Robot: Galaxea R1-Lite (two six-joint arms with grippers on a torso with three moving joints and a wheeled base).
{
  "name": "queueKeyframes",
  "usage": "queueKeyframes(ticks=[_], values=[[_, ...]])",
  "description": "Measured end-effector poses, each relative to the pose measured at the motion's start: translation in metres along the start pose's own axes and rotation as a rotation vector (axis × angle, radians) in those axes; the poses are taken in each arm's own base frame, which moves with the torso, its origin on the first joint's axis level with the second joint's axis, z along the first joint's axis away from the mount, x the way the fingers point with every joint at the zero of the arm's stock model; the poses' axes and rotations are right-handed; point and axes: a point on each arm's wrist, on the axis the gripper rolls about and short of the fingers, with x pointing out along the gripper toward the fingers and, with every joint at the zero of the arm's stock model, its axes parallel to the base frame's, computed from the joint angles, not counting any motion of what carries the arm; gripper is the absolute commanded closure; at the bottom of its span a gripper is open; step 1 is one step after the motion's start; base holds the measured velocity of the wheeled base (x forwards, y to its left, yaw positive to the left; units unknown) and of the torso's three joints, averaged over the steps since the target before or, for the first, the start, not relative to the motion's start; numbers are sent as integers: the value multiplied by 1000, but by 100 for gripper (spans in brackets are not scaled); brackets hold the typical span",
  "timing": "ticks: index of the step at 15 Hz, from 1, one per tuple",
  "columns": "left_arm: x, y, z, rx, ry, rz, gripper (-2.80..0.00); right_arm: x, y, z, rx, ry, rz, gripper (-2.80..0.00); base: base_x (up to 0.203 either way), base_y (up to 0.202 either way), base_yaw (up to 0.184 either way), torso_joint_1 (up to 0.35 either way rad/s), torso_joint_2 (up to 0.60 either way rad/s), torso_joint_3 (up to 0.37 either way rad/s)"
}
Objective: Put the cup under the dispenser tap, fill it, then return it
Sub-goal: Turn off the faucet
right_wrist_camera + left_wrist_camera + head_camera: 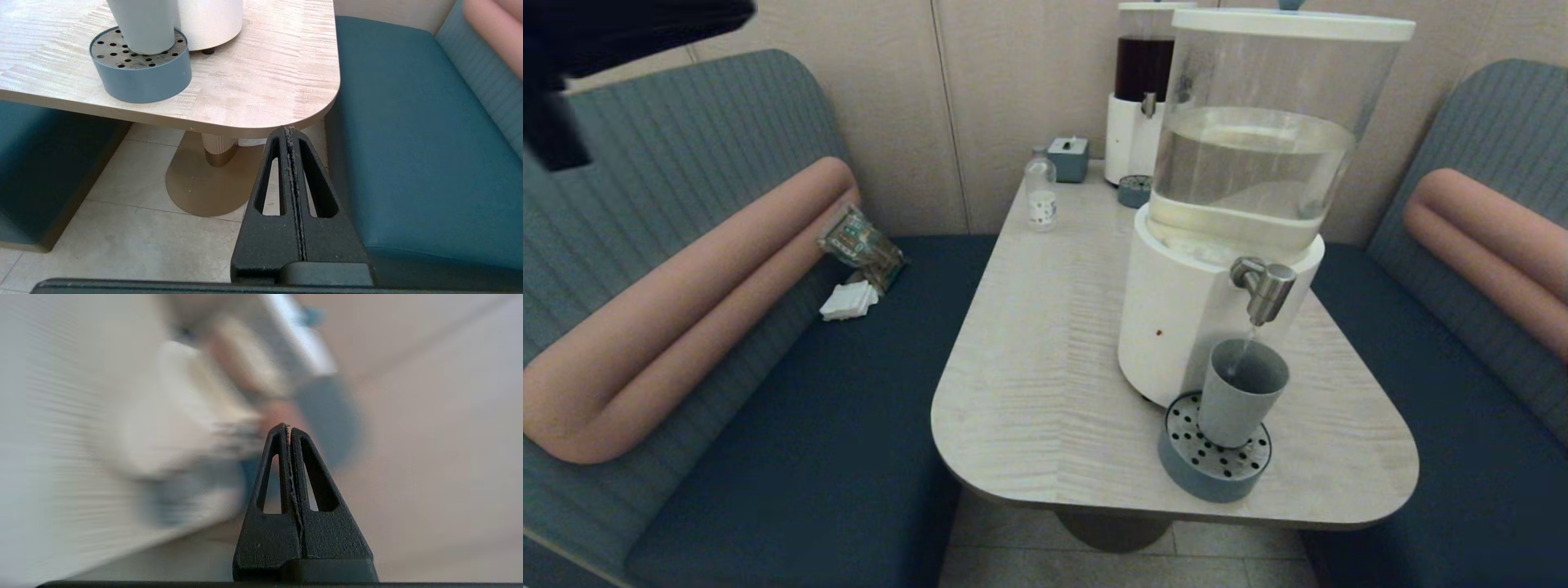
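The grey-blue cup stands upright on the round drip tray, directly under the brushed-steel dispenser tap of the large clear-tank dispenser. A thin stream falls from the tap into the cup. In the right wrist view the cup and the tray show on the table. My right gripper is shut and empty, low beside the table's near right corner, apart from the cup. My left gripper is shut and empty, raised high at the far left; its arm shows in the head view.
The wooden table also carries a dark-liquid dispenser with its small tray, a small bottle and a teal box at the back. Blue benches flank it. A packet and white napkins lie on the left bench.
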Motion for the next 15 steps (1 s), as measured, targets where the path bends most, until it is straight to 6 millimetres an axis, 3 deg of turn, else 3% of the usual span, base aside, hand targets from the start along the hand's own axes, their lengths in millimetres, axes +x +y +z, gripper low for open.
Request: queueKeyframes(ticks=[2, 5, 8, 11, 15], values=[[42, 15, -3, -193, 39, -120, 0, 0, 0, 0, 0, 1, 1, 0, 0, 0, 0, 0, 0, 0], [87, 35, -40, -418, 132, -184, 0, 0, 0, 0, 0, 1, 1, 0, 0, 0, 0, 0, 0, 0], [108, 51, -87, -476, 237, -116, 0, 0, 0, 0, 0, 0, 1, 0, 0, 0, 0, 0, 0, 0], [117, 63, -117, -435, 325, -74, 0, 0, 0, 0, 0, 0, 0, 0, 0, 0, 0, 0, 0, 0], [136, 62, -153, -399, 338, -2, 0, 0, 0, 0, 0, 0, 1, 0, 0, 0, 0, 0, 0, 0]])
